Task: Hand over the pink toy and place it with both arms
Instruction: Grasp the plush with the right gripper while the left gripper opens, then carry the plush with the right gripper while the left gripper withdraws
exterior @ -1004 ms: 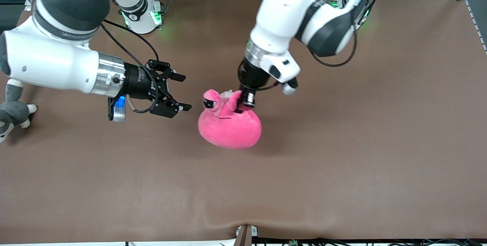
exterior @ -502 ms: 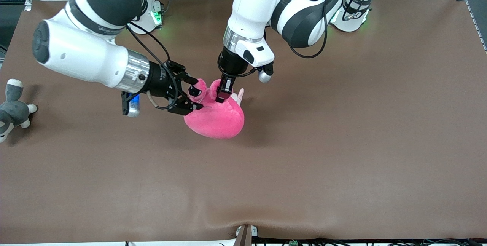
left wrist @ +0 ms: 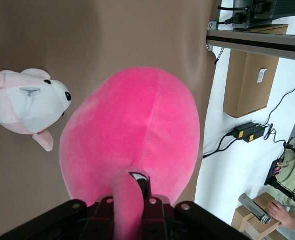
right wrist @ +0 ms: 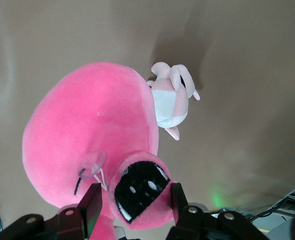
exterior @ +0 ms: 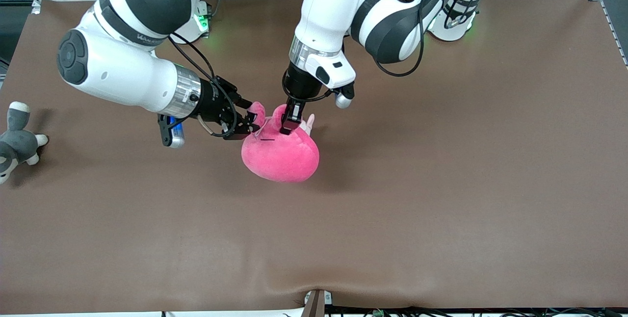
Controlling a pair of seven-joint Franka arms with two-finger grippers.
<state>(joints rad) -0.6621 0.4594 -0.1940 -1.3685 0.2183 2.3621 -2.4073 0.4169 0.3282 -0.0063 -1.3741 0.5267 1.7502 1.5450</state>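
While the left end effector (exterior: 289, 124) stays clenched on the pink toy's (exterior: 280, 156) limb mid-worktop and the right end effector (exterior: 245, 121) is still closing around its head, you risk tearing it if both pull apart.

Grey-and-white plush (exterior: 17, 140) at the right arm's table end; pale pink-and-white puppy plush (left wrist: 25, 106) mid-table.

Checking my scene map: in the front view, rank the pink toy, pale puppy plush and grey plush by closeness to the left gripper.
1. pink toy, in the left gripper.
2. pale puppy plush, just beside it.
3. grey plush, at the right arm's table end.
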